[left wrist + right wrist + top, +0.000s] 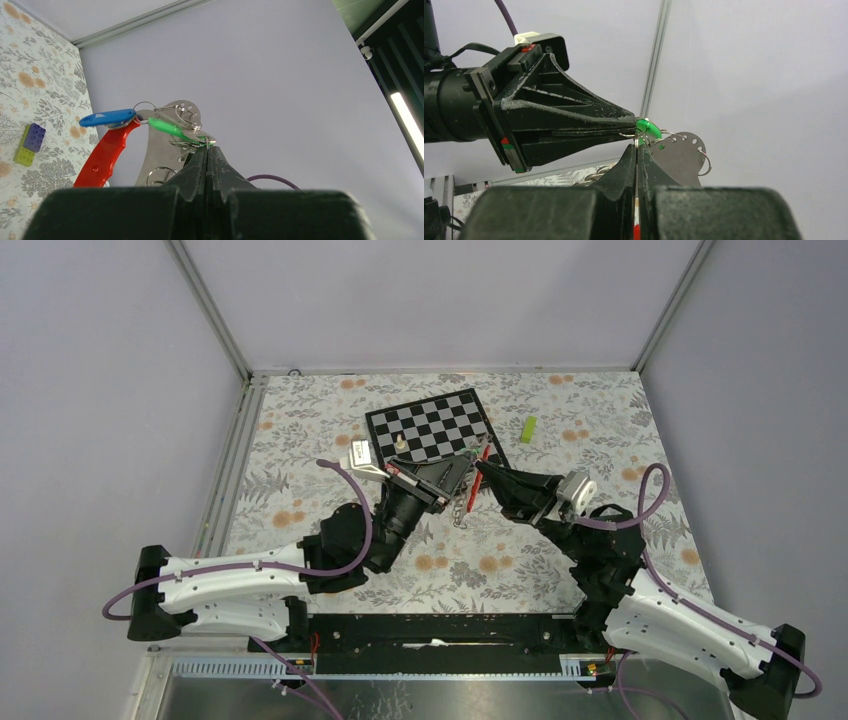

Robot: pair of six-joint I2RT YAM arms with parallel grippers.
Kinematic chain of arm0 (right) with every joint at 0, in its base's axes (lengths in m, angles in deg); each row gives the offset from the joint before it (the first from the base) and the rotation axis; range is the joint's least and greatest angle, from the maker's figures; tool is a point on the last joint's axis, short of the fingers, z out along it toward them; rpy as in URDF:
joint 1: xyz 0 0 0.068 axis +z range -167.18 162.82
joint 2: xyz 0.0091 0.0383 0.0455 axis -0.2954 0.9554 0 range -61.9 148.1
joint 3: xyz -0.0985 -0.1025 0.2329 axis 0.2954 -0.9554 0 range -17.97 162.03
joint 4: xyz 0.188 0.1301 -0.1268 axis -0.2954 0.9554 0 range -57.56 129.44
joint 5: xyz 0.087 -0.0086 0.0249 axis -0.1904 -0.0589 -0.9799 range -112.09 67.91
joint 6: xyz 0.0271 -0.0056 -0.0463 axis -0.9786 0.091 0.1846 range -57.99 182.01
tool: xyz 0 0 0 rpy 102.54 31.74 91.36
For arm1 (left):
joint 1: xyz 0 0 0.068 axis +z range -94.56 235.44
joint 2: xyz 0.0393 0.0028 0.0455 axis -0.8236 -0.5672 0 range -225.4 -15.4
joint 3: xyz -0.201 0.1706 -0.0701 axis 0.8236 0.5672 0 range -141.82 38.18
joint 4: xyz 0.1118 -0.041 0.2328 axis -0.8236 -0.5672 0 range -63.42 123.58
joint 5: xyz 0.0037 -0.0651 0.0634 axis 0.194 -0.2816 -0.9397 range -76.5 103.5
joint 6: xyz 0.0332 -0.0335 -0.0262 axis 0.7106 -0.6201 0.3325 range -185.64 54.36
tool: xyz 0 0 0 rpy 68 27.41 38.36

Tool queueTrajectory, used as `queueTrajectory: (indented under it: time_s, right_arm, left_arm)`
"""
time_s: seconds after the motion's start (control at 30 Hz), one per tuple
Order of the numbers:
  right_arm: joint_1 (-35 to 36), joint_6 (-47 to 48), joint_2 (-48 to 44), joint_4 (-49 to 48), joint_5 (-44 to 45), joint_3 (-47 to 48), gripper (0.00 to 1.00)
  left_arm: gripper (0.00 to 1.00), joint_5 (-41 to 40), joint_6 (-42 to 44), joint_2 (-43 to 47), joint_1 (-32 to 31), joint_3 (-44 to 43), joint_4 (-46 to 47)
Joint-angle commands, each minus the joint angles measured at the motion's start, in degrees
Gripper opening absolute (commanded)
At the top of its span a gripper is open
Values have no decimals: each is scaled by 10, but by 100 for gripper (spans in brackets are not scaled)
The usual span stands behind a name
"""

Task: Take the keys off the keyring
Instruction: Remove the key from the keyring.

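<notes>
Keyring (192,120) pinched in left gripper (207,149).

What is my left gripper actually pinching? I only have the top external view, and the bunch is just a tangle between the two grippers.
Observer: Its wrist view shows the left gripper shut, its tips apparently on the end of the green key, right where a thin wire ring crosses.
Operator: And what about the right one?
Observer: The right wrist view shows the right gripper shut as well, pinching the keyring wire just under the left gripper's tips.
</notes>
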State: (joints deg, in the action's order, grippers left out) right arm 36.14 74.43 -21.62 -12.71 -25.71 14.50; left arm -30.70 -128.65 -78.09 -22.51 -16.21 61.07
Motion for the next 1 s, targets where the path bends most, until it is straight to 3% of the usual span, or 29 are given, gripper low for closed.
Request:
queueTrajectory:
  time_s: [0.0, 0.4, 0.7, 0.97]
  right_arm:
    - [6, 11, -20, 26, 3, 20, 0]
    - [5, 67, -48, 277, -94, 130, 0]
    - [6, 86, -60, 365, -133, 165, 4]
    - [5, 132, -65, 436, -182, 193, 0]
  left_arm:
    - [0, -4, -4, 29, 0, -9, 31]
    - [0, 0, 16, 78, 0, 22, -27]
    - [0, 21, 52, 85, 0, 14, -62]
    - [0, 67, 102, 79, 0, 10, -51]
